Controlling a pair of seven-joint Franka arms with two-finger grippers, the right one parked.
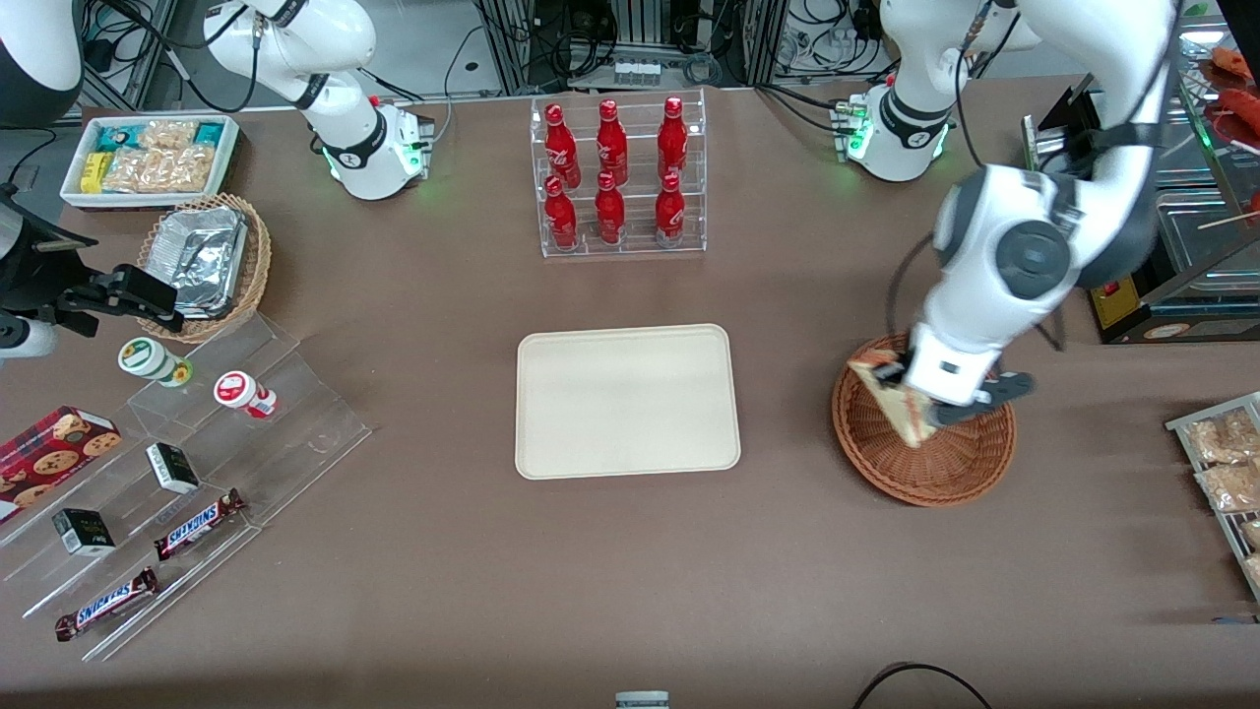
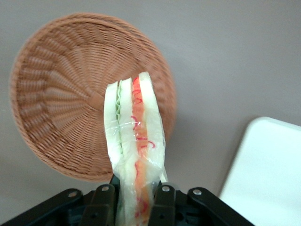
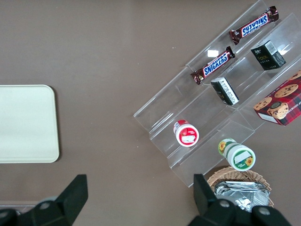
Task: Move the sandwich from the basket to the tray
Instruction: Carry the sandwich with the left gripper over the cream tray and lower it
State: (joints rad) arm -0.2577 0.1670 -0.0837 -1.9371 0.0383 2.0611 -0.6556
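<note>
My left gripper (image 1: 911,404) is shut on the clear-wrapped sandwich (image 1: 894,398) and holds it lifted above the reddish-brown wicker basket (image 1: 925,463), over the basket's edge nearest the tray. In the left wrist view the sandwich (image 2: 134,141), with red and green filling, stands between the black fingers (image 2: 104,202) of the gripper (image 2: 134,200), above the basket (image 2: 61,108), which holds nothing. The cream tray (image 1: 627,401) lies flat at mid-table with nothing on it; a corner of the tray (image 2: 268,174) shows in the wrist view.
A clear rack of red bottles (image 1: 617,177) stands farther from the front camera than the tray. Snack packets (image 1: 1226,463) lie on a rack at the working arm's end. Clear tiered shelves (image 1: 157,473), a foil-container basket (image 1: 202,261) and a white snack bin (image 1: 148,158) sit at the parked arm's end.
</note>
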